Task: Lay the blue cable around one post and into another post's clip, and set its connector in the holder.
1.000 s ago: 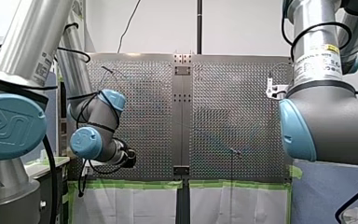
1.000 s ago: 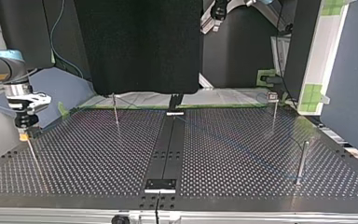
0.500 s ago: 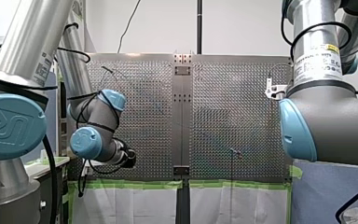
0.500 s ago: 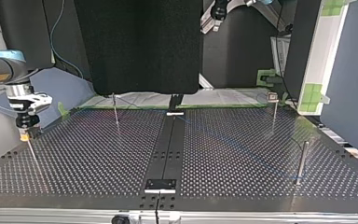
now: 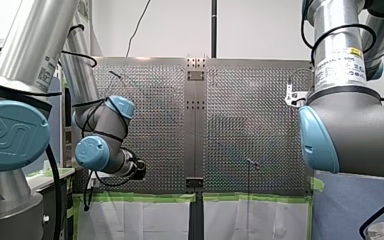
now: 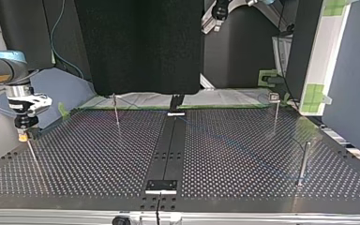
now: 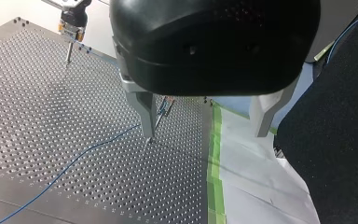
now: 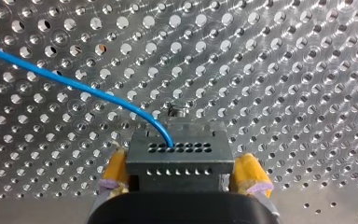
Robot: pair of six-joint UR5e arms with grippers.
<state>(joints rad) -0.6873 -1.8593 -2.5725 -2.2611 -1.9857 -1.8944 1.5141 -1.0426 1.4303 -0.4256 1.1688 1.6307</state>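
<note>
Metal tabletop (image 6: 98, 154), perforated. Left gripper (image 7: 205, 123): fingers spread, nothing between, thin post (image 7: 161, 112) just beside one finger. Blue cable (image 7: 74, 161) trails across tabletop into dark connector (image 8: 176, 156). Right gripper (image 8: 182, 179): yellow pads clamped on connector.

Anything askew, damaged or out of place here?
Nothing stands out. The connector sits squarely between the yellow pads of my right pincer, and the blue cable leaves it in a smooth, unkinked curve.

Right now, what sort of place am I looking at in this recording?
Probably a robotics lab test bench: a perforated metal table with thin steel posts, two grey-and-blue robot arms, and green tape edging it.
</note>
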